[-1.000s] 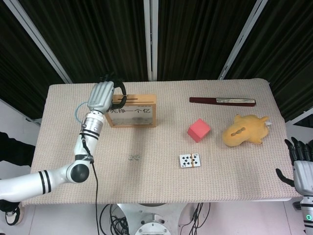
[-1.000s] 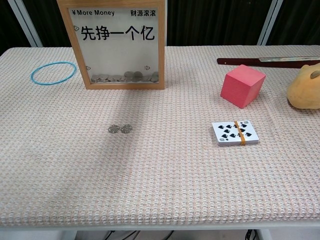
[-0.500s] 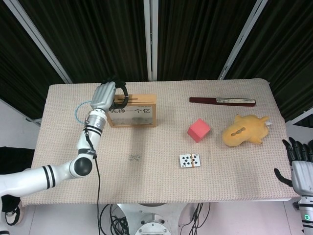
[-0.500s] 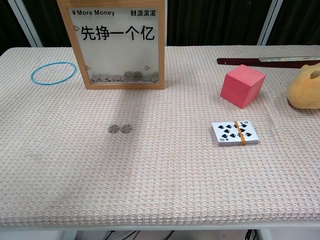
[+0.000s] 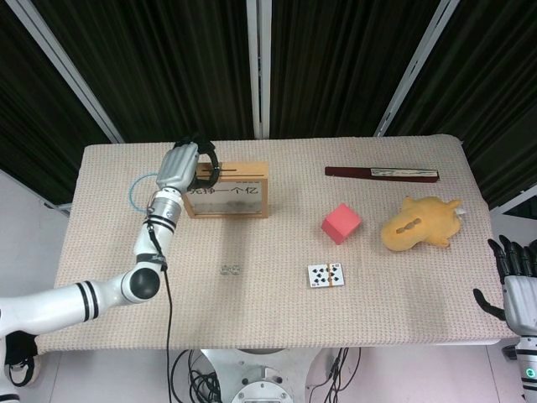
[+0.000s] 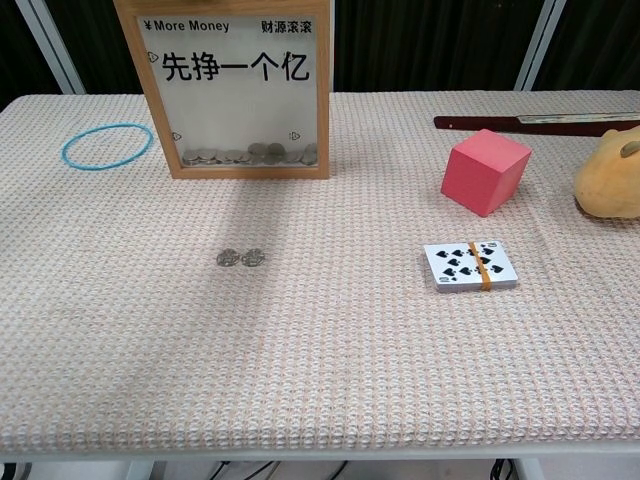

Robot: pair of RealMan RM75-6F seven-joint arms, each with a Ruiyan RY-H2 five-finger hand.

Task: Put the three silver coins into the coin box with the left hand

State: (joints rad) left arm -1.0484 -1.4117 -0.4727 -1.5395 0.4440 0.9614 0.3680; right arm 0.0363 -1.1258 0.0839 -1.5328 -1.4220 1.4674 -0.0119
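The wooden coin box (image 5: 226,191) stands upright at the back left of the table, and the chest view shows several coins lying in the bottom of the coin box (image 6: 238,90). My left hand (image 5: 185,165) is at the box's top left corner with its dark fingers (image 5: 207,164) curled over the slot. Whether they pinch a coin is hidden. Two silver coins (image 5: 229,269) lie side by side on the cloth in front of the box, plainly seen as the coins (image 6: 240,257) in the chest view. My right hand (image 5: 516,285) hangs off the table's right front edge, fingers spread, empty.
A blue ring (image 6: 106,145) lies left of the box. Right of centre sit a red cube (image 5: 341,222) and a banded card deck (image 5: 325,275). A yellow plush toy (image 5: 419,222) and a dark flat strip (image 5: 382,173) lie at the right and back right.
My left hand has shifted slightly right and down onto the box's top, fingers closer to the slot. The two coins on the cloth and my right hand have stayed put.
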